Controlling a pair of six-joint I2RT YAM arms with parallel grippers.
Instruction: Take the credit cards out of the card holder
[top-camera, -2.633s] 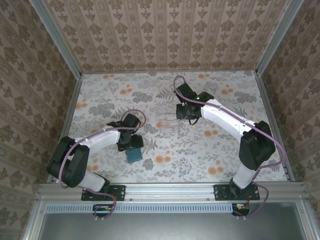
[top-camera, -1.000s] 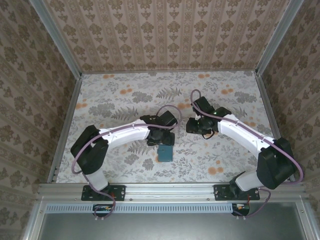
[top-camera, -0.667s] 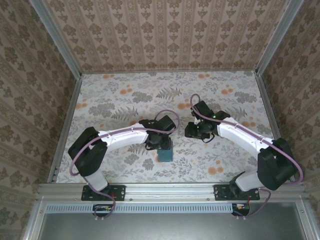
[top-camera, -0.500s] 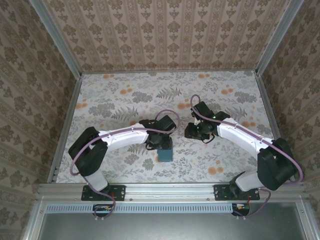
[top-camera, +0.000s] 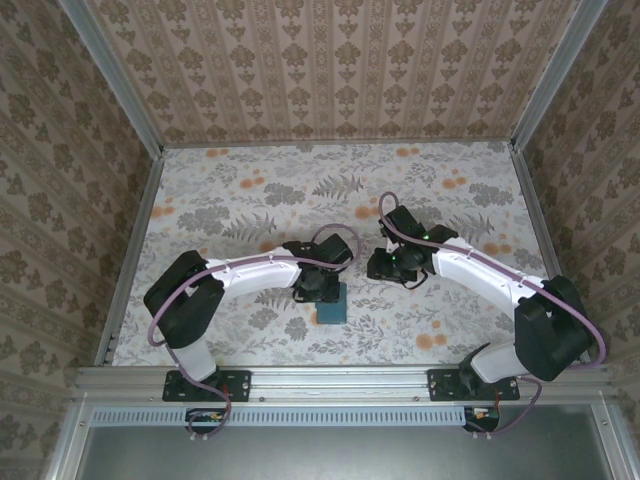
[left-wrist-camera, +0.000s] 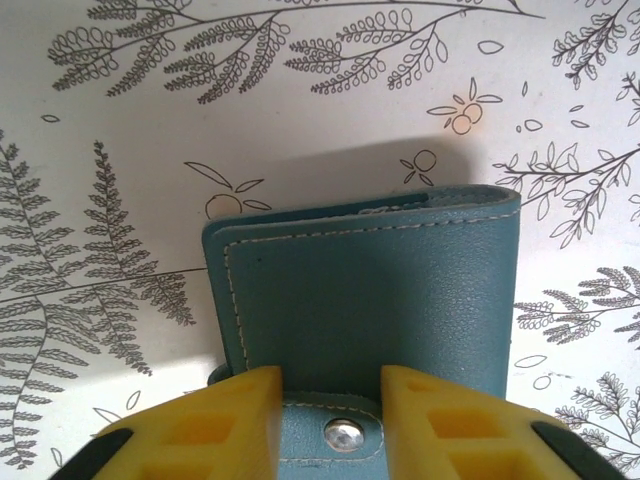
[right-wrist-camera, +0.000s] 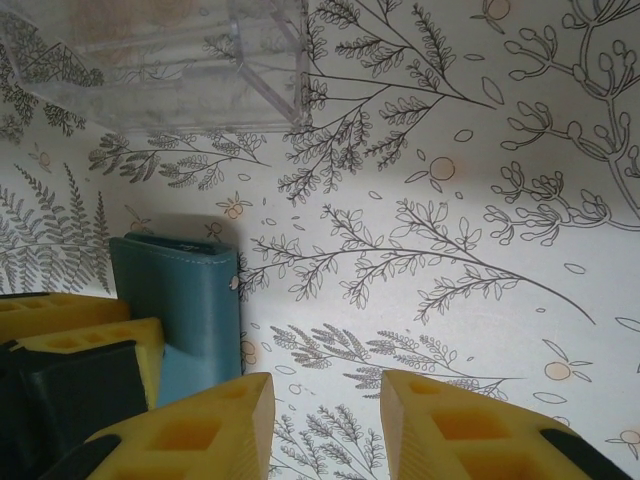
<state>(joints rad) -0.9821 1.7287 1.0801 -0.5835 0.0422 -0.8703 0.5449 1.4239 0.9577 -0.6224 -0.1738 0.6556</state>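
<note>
From above, the card holder (top-camera: 331, 305) lies on the flowery table (top-camera: 240, 190), a little toward 6 o'clock from the middle. It is a small teal wallet. The left gripper (top-camera: 322, 286) sits right on its 12 o'clock edge and touches it. The right gripper (top-camera: 384, 266) is near, at about 2 o'clock from the card holder, and is not touching it.

From the left wrist, the card holder (left-wrist-camera: 370, 290) is folded shut, with its teal outside facing the camera. Its fold is on the 3 o'clock side. A dark shadow falls on the table at its 12 o'clock edge. The two yellow fingers (left-wrist-camera: 215, 425) of the left gripper (left-wrist-camera: 330, 425) come in from 6 o'clock, a little apart. A small tab with a shiny snap button (left-wrist-camera: 344, 434) fills the gap between them. Both fingers are still closing over the card holder's face, and are not pinching it by its tab.

From the right wrist, the right gripper (right-wrist-camera: 325, 430) is at 6 o'clock. Its yellow fingers (right-wrist-camera: 200, 430) are partly open, with bare table between them and nothing held. The card holder (right-wrist-camera: 185, 300) is toward 9 o'clock, with the left gripper's yellow fingers (right-wrist-camera: 75, 335) against its 9 o'clock side. A clear plastic tray (right-wrist-camera: 160, 60) sits at 11 o'clock, well apart from the card holder.
</note>
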